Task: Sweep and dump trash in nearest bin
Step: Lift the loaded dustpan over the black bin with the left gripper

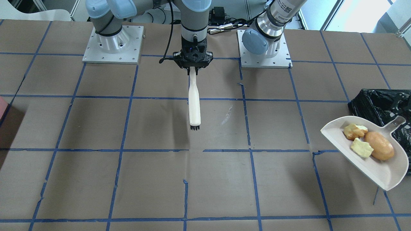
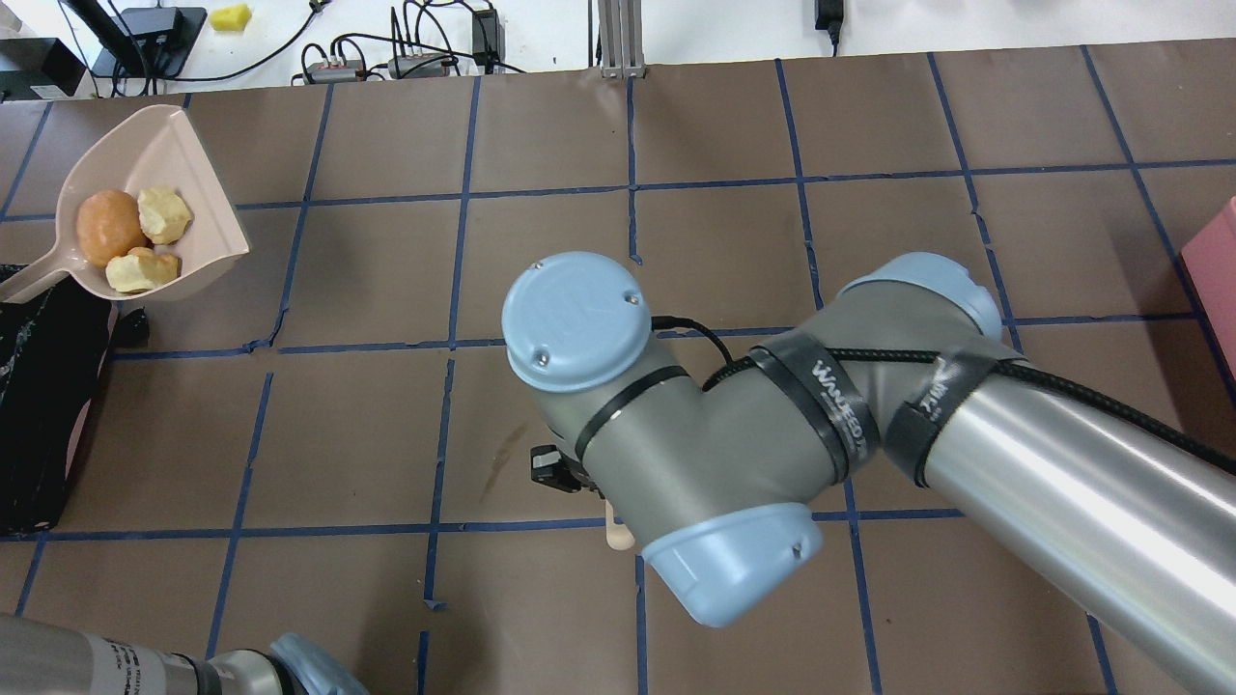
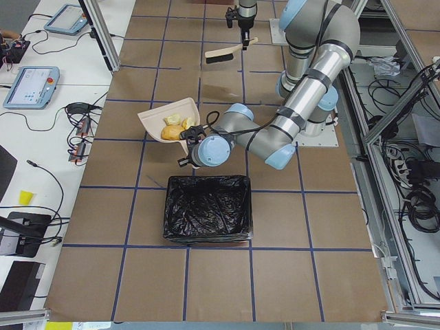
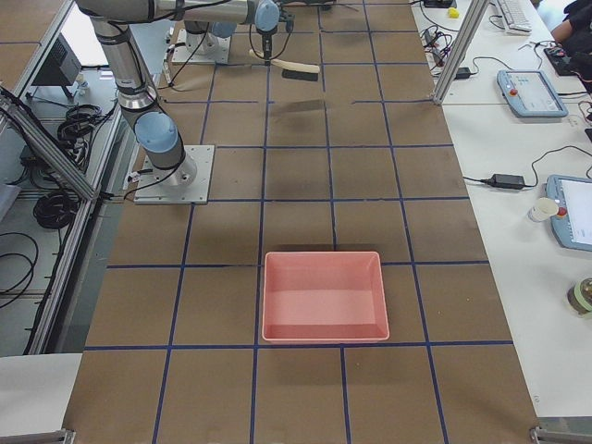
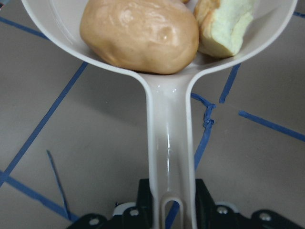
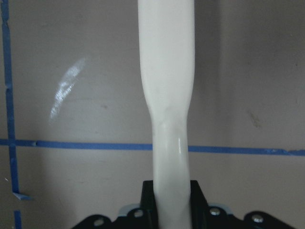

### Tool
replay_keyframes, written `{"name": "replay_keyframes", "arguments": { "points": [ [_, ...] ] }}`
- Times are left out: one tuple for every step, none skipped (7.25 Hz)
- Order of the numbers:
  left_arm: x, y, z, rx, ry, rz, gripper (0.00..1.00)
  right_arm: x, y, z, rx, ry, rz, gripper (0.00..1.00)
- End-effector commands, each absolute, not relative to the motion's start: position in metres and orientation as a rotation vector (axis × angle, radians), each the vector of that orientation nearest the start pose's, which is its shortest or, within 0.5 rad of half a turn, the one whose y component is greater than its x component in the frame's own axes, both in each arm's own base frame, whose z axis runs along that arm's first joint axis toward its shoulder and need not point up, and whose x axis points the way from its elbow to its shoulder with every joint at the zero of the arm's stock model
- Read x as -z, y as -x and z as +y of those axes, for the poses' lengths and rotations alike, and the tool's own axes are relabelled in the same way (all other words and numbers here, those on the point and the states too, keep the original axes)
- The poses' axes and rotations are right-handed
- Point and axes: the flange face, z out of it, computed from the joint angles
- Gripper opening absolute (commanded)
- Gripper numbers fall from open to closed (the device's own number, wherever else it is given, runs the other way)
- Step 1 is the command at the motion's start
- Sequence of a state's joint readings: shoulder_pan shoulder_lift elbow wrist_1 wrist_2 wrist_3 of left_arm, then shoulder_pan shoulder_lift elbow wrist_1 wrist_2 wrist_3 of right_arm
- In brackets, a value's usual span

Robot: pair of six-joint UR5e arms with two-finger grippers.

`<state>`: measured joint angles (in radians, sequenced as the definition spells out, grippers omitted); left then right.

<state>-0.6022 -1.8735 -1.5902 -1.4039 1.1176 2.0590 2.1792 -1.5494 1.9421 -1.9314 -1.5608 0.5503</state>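
Observation:
My left gripper (image 5: 167, 214) is shut on the handle of a beige dustpan (image 1: 382, 170) and holds it above the table, just beside the bin. In the pan lie the trash pieces: a round tan potato-like lump (image 1: 379, 145) and two pale yellow bitten chunks (image 1: 354, 131) (image 1: 362, 147). The bin (image 3: 206, 206), lined with a crinkly black bag, stands at the table end on my left and also shows in the front view (image 1: 379, 106). My right gripper (image 1: 192, 69) is shut on a white brush (image 1: 194, 102) and holds it above the table's middle, bristles pointing away from my base.
A pink tray (image 4: 324, 296) stands on the table at my right end, far from the dustpan. My right arm's wrist (image 2: 676, 434) hangs over the table centre. Both arm bases (image 1: 112, 45) sit at the robot-side edge.

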Motion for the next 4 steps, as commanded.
{"name": "replay_keyframes", "arguments": {
  "points": [
    [-0.389,-0.424,-0.415,0.611,-1.459,2.798,0.00,-0.304,-0.351,-0.266,0.005,0.070,3.124,0.10],
    [-0.394,-0.444,-0.391,0.545,-1.410,2.811,0.00,-0.291,-0.349,-0.263,0.068,0.086,3.085,0.10],
    [-0.392,-0.471,-0.358,0.503,-1.316,2.847,0.00,-0.296,-0.348,-0.269,0.105,0.077,3.070,0.10],
    [-0.395,-0.500,-0.333,0.486,-1.290,2.816,0.00,-0.293,-0.347,-0.267,0.093,0.091,3.082,0.10]
  ]
}}
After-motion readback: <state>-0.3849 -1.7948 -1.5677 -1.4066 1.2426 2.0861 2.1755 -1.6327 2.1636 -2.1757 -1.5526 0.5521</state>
